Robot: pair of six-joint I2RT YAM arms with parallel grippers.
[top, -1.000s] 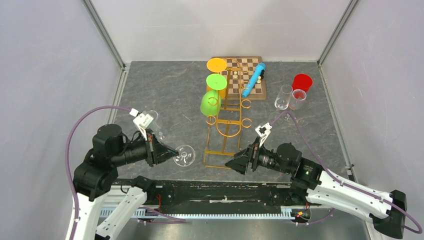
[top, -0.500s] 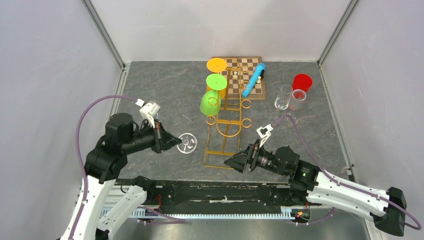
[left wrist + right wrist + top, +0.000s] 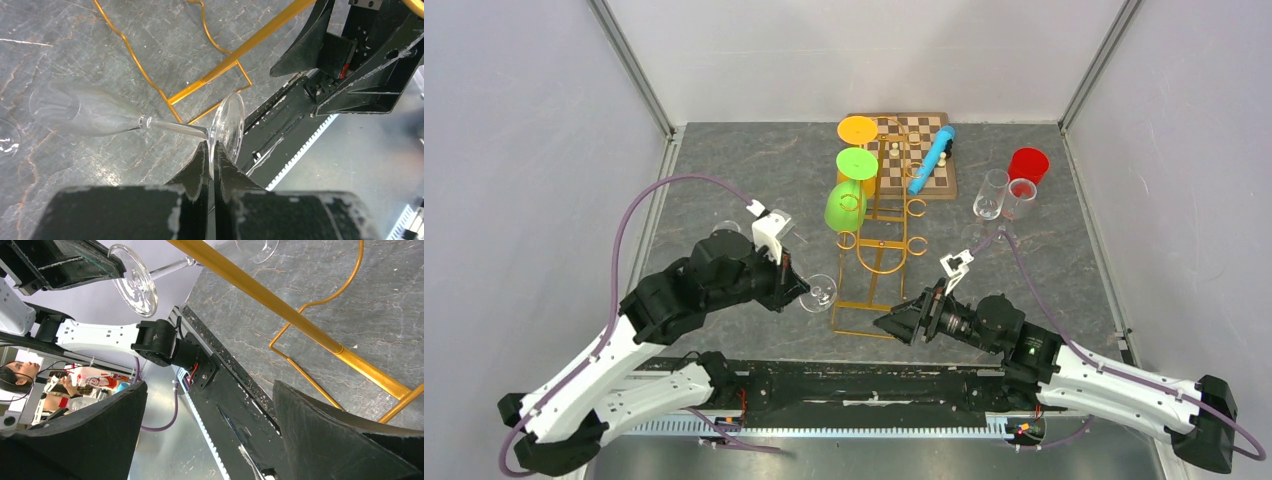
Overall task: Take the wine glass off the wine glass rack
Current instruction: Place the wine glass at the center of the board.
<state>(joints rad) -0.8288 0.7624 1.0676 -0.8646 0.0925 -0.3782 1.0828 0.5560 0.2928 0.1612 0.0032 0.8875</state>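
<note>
My left pincer (image 3: 210,146) is clamped edge-on over the rim of the round foot of the clear stemmed wine glass (image 3: 172,128). The glass hangs upside down above the grey marbled worktop (image 3: 724,170). It is off the tall gold wire rack (image 3: 879,255), just left of the rack's rectangular base and near the middle of the worktop's near edge. My right pincer (image 3: 884,323) stands wide apart, empty, at the base's near right corner. I cannot tell whether it touches the wire.

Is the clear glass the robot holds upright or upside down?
Upside down: the left gripper pinches the foot of the wine glass, its stem pointing down.
</note>
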